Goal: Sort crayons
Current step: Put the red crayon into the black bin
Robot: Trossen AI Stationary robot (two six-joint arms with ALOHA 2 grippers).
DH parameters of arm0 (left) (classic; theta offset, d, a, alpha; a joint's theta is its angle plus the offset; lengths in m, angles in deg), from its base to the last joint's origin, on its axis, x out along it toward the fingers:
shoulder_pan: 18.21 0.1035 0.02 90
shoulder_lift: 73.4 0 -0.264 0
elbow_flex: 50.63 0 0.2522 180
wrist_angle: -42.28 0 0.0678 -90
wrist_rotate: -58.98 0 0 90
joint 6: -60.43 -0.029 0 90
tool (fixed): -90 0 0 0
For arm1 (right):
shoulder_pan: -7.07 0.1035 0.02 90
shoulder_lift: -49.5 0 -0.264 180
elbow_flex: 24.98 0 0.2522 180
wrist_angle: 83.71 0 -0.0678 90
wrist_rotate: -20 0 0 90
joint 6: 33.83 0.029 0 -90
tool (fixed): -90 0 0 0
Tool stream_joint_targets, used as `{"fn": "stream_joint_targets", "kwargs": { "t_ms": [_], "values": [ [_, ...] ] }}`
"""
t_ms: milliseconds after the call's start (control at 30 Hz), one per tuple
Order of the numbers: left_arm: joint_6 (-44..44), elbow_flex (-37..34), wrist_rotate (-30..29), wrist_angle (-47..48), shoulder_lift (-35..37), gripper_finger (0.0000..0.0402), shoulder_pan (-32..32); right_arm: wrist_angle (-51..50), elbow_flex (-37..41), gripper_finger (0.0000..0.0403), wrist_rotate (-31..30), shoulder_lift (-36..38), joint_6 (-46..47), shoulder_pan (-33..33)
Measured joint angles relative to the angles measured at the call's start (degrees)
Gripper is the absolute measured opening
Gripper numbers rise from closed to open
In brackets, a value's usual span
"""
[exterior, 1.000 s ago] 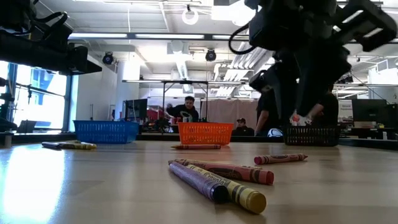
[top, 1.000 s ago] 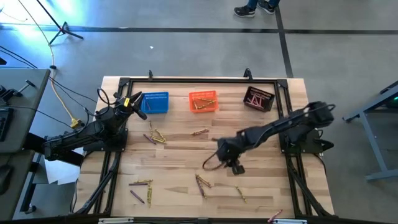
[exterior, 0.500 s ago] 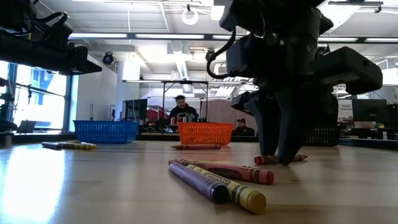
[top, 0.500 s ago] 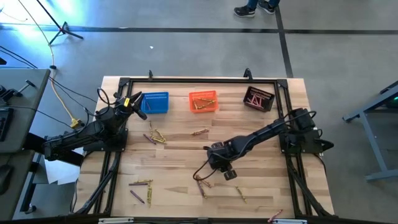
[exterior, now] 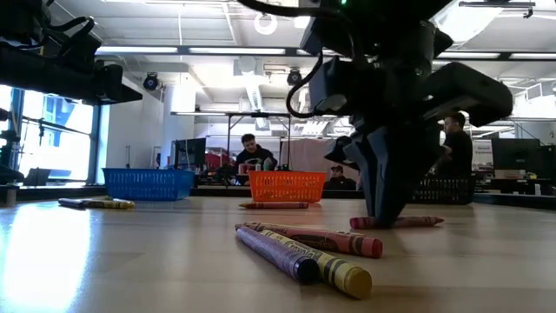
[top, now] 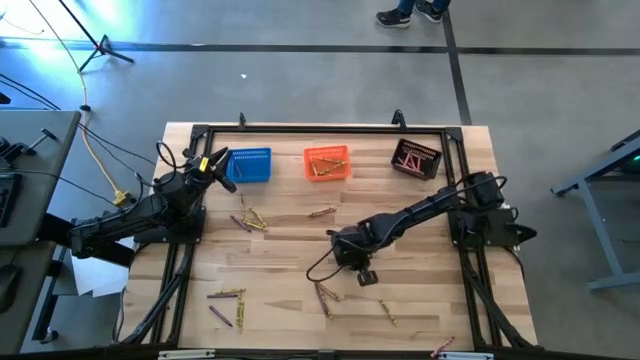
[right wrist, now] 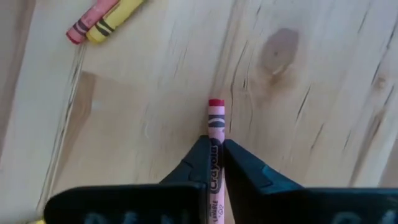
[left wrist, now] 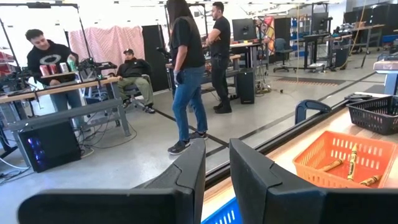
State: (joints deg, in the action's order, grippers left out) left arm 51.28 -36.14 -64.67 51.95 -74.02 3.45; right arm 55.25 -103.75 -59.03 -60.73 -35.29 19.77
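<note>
Right gripper (right wrist: 214, 163) is down on the wooden table (top: 420, 300), fingers pinched on a pink crayon (right wrist: 215, 127) lying flat near the middle. Sorting looks partly done — some crayons sit in the orange basket (top: 327, 163) and black basket (top: 415, 158), yet many loose crayons (top: 248, 219) remain scattered. Left gripper (left wrist: 214, 180) waits, fingers apart, by the blue basket (top: 249, 165) — nothing blocks the route.

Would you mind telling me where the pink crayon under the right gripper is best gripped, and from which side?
Grip the pink crayon on its wrapped middle, from straight above, fingers across its thin width. It lies flat on the table with clear wood either side. The right gripper is closed on it this way.
</note>
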Motion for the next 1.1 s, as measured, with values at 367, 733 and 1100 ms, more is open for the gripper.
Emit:
{"fn": "stream_joint_targets", "kwargs": {
  "t_ms": [367,733,1100],
  "values": [
    [0.00,-0.02,0.02,0.00,-0.02,0.0060,-0.02,-23.36,0.50,0.0013,3.66,16.58,-9.26,-12.64],
    [0.00,-0.01,0.00,0.00,-0.02,0.0060,0.00,-29.29,0.28,0.0016,-5.10,30.05,-23.33,-43.65],
    [0.00,-0.01,0.01,0.00,-0.02,0.0060,0.01,-33.07,0.28,0.0016,-5.57,25.11,-30.53,-66.14]
  ]
}}
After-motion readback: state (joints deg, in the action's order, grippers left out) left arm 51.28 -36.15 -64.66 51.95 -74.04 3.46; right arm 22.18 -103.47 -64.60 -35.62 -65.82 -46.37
